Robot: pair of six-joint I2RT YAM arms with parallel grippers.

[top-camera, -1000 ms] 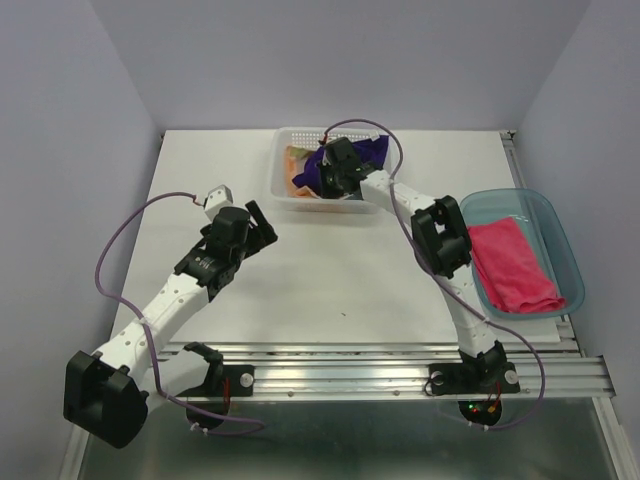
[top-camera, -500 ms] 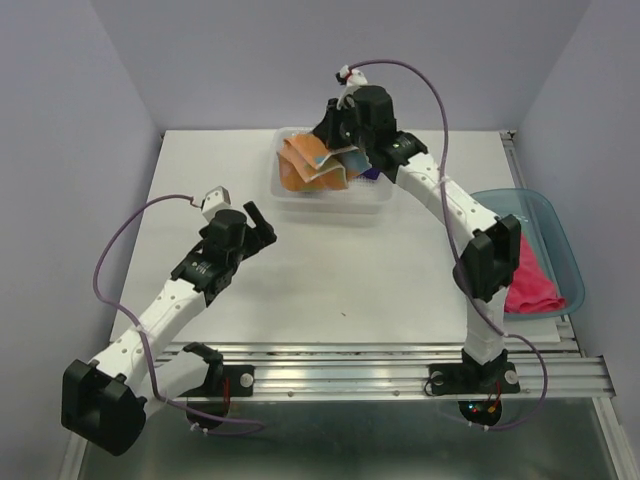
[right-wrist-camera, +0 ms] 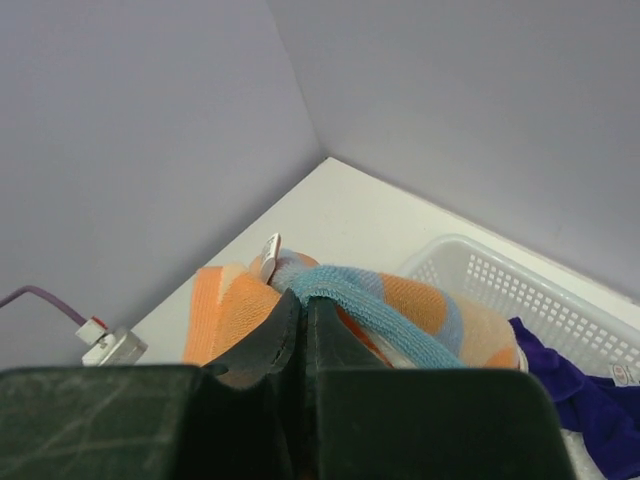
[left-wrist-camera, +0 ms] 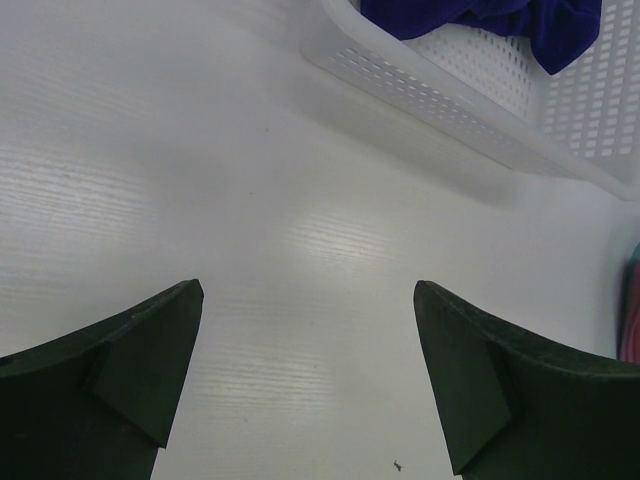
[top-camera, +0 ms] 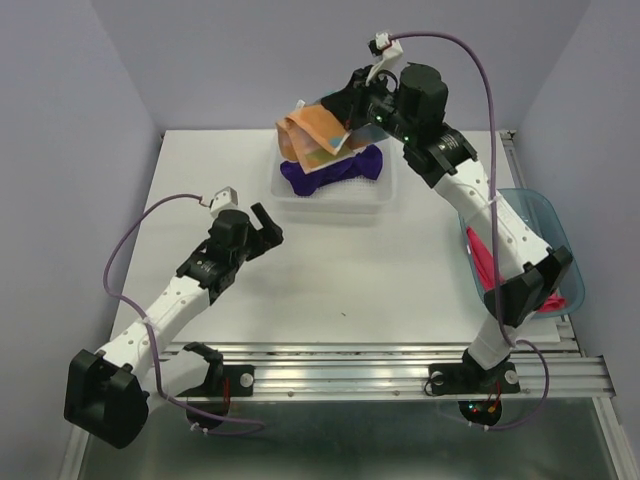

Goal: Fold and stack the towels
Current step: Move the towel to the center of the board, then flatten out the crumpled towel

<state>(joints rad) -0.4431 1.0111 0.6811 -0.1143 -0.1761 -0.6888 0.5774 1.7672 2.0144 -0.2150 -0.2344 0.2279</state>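
Right gripper pinched tight on the orange towel, cloth hanging above the far white basket, purple towel bunched inside it, pink towel in the teal tray at right mostly hidden behind the arm, left gripper spread wide over the table

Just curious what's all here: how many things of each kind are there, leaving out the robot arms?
Towels: 3 (orange towel, purple towel, pink towel)
Basket: 1
Tray: 1
Total: 5
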